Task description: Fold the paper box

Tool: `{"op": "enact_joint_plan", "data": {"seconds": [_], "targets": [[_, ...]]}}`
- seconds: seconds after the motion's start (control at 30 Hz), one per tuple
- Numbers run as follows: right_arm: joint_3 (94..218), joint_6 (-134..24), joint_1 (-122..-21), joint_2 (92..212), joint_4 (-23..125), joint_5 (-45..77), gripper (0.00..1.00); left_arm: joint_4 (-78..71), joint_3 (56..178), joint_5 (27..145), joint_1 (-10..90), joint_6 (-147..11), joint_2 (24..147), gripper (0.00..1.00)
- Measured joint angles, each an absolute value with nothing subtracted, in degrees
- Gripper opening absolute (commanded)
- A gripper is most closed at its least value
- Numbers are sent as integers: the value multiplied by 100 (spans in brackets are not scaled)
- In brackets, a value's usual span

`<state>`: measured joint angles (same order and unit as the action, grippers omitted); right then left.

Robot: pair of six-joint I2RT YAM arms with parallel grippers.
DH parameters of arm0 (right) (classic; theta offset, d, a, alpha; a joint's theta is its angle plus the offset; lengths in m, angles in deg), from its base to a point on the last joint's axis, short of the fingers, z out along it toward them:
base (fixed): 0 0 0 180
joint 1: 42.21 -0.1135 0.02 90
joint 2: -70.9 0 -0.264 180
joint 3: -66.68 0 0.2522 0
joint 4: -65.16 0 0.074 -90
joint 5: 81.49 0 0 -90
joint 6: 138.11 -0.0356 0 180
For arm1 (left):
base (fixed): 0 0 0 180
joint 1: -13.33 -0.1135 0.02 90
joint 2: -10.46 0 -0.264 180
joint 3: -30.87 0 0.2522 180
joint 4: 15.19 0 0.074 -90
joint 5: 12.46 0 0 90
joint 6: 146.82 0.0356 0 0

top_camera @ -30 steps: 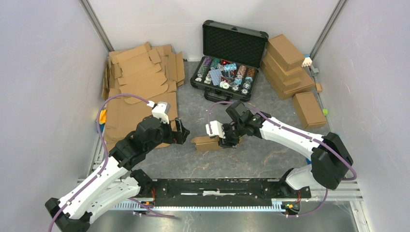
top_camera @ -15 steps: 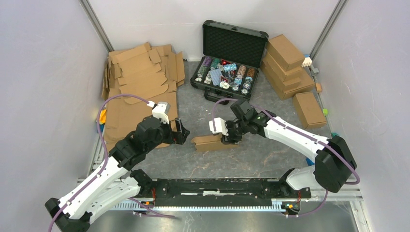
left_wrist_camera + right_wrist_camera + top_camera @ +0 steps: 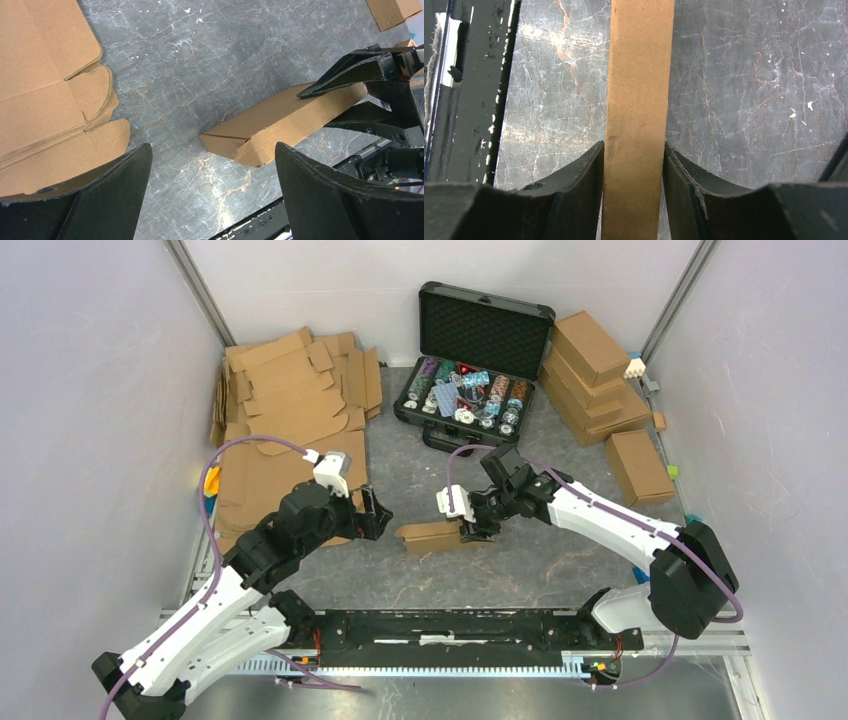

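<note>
The paper box (image 3: 430, 536) lies on the grey table between the arms as a narrow, folded brown cardboard piece; in the left wrist view the paper box (image 3: 280, 122) shows its left end. My right gripper (image 3: 472, 528) is at its right end. In the right wrist view the paper box (image 3: 639, 100) runs up between the fingers (image 3: 584, 175), and my right gripper (image 3: 633, 146) has both jaws pressed against its sides. My left gripper (image 3: 378, 512) hovers just left of the box, apart from it. In its own view the left gripper (image 3: 212, 147) is wide open with nothing held between the jaws.
Flat cardboard blanks (image 3: 290, 410) cover the back left, reaching under the left arm. An open black case of chips (image 3: 470, 380) stands at the back centre. Finished brown boxes (image 3: 595, 375) are stacked at the back right, one more (image 3: 638, 466) nearer. A black rail (image 3: 450, 625) lines the near edge.
My right gripper has stayed at the same place along the box and its jaws have narrowed onto the box's sides. The left arm has barely moved.
</note>
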<state>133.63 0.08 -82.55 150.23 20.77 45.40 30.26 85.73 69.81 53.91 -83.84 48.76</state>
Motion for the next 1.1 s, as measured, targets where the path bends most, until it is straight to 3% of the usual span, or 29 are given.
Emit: {"op": "enact_joint_plan", "data": {"seconds": [0.3, 0.4, 0.57, 0.7, 0.83, 0.97, 1.1], "targets": [[13343, 132, -8253, 15036, 2081, 4695, 50, 3030, 8573, 7031, 5391, -8371, 4863, 98], [13343, 134, -8253, 15036, 2109, 4706, 35, 3037, 8573, 7031, 5391, -8360, 4834, 98], [13343, 136, -8244, 15036, 2144, 4710, 33, 3100, 8573, 7033, 5391, -8358, 4821, 98], [13293, -1, -8233, 15034, 2328, 4728, 25, 3122, 8569, 7160, 5391, -8323, 4821, 97], [13227, -382, -8220, 15034, 2641, 4791, 28, 2877, 8424, 7532, 5391, -8172, 4839, 92], [13183, -604, -8216, 15034, 2804, 4881, 31, 2650, 8269, 8032, 5391, -8056, 5005, 78], [13151, -633, -8205, 15016, 2837, 4863, 30, 2490, 8260, 8419, 5391, -7888, 5274, 75]]}}
